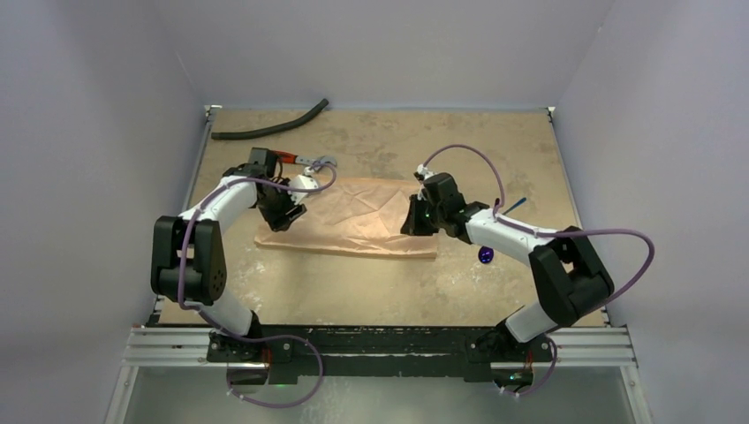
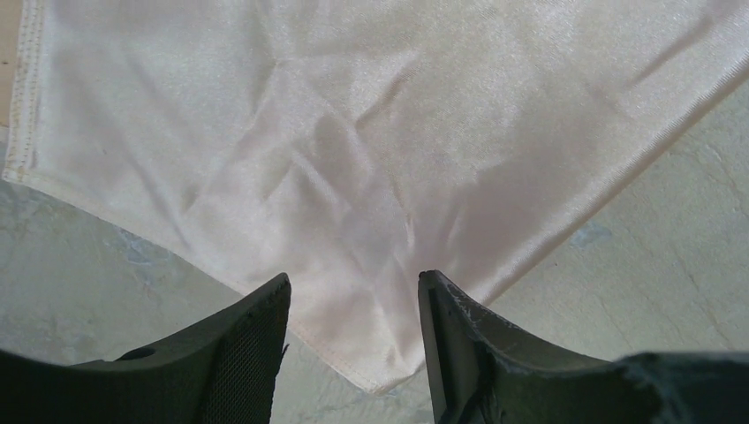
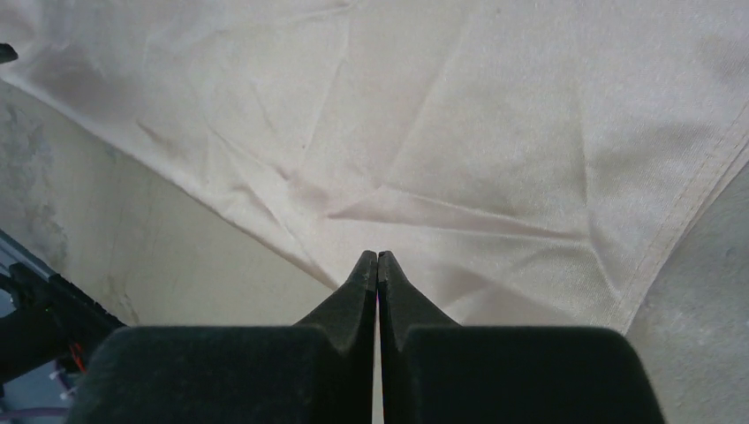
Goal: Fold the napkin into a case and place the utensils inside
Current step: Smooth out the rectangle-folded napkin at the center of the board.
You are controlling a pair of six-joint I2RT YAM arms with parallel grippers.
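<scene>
- The napkin (image 1: 353, 216) was seen spread flat and creased at the middle of the surface (image 1: 380, 291).
- The left end effector (image 2: 353, 296) was held spread, with a corner at the napkin's left end lying between its fingers (image 2: 256, 353).
- The right end effector (image 3: 378, 258) was pressed together at the napkin's right end; whether cloth was caught could not be told.
- The blue fork (image 1: 515, 204) and purple spoon (image 1: 486, 255) were seen lying right of the napkin.
- A wrench (image 1: 305, 161) and a hose (image 1: 269, 124) were seen at the far left.
</scene>
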